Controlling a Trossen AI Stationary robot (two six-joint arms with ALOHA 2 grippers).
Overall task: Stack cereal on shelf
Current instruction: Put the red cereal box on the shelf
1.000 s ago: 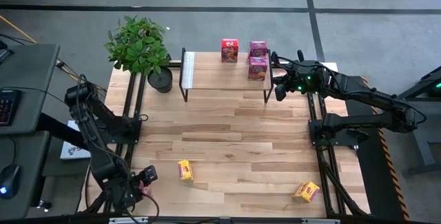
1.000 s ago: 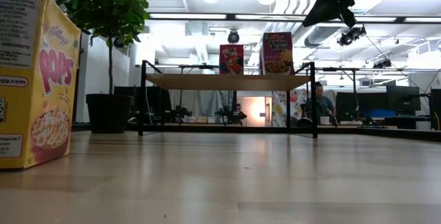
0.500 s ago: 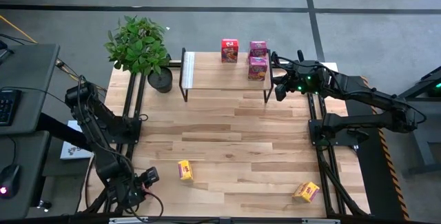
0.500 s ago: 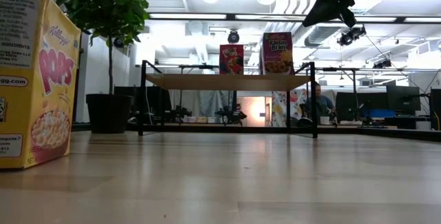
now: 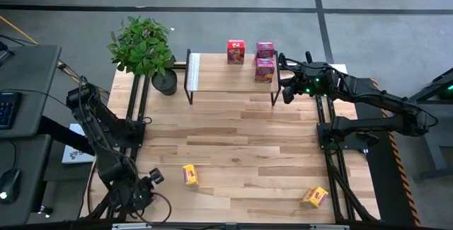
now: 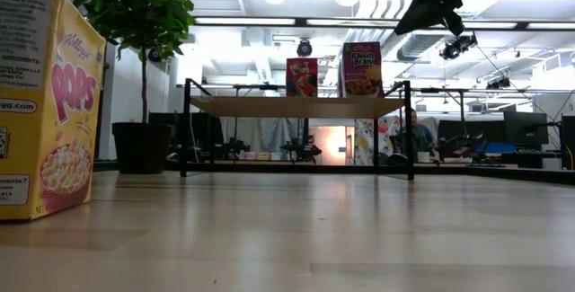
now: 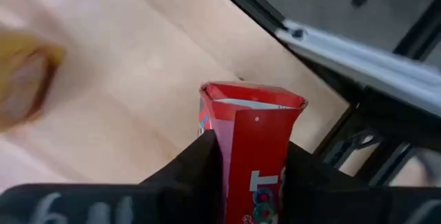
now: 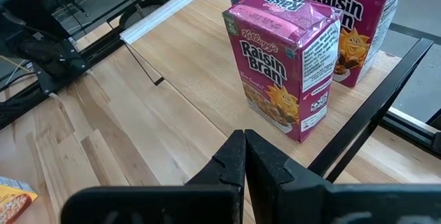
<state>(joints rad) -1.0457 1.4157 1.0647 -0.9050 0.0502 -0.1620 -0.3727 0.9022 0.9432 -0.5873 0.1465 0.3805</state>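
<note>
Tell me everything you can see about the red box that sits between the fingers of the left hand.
The red cereal box is small and looks like cardboard, with a folded, glued top flap and a white band under its rim; some print shows low on its face. It stands roughly upright between the two dark fingers of the left hand, which press its two sides at the table's near left corner. Whether it touches the wooden tabletop is hidden.

Two magenta boxes [image 8: 288, 65] carry yellow sun faces and white lettering. A red box [image 7: 251, 151] sits between black pincer fingers [image 7: 196, 176]. Yellow boxes [image 5: 190, 175] lie on the pale wood-grain desk [image 5: 241, 145].
</note>
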